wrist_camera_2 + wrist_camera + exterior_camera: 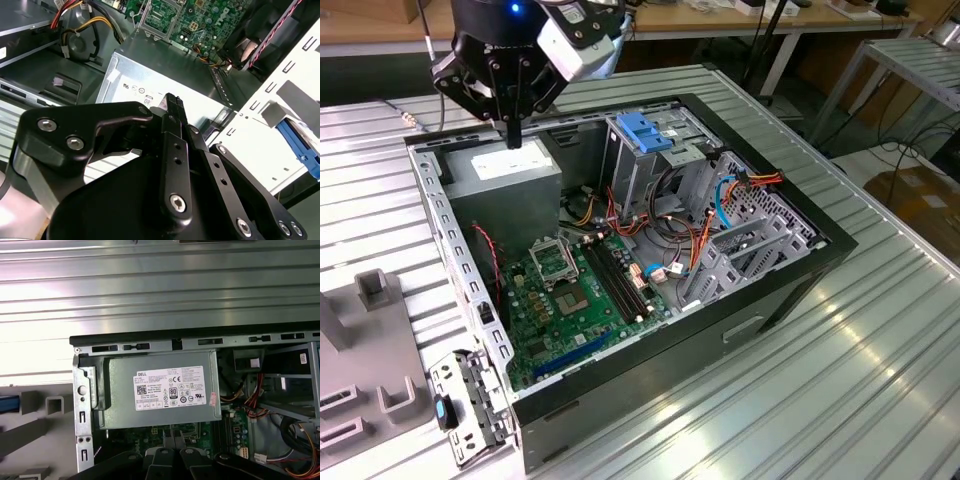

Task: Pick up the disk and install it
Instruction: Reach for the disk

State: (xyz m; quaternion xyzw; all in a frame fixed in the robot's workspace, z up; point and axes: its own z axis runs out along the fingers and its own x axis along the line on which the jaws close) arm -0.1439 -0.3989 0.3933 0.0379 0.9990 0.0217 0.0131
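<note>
While the black gripper point(512, 138) hangs over the large grey metal box with a white sticker point(506, 167), jaws pressed together on nothing, the flat silver-metal, blue-railed disk point(468, 408) sits well apart, outside the open black computer case point(740, 320), its long axis seemingly along the case wall.

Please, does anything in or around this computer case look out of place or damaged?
Nothing looks damaged. One thing stands out: a loose metal bracket sits outside the computer case, by its corner at the exterior view's left. The gripper hangs over the grey metal box, holding nothing.
</note>
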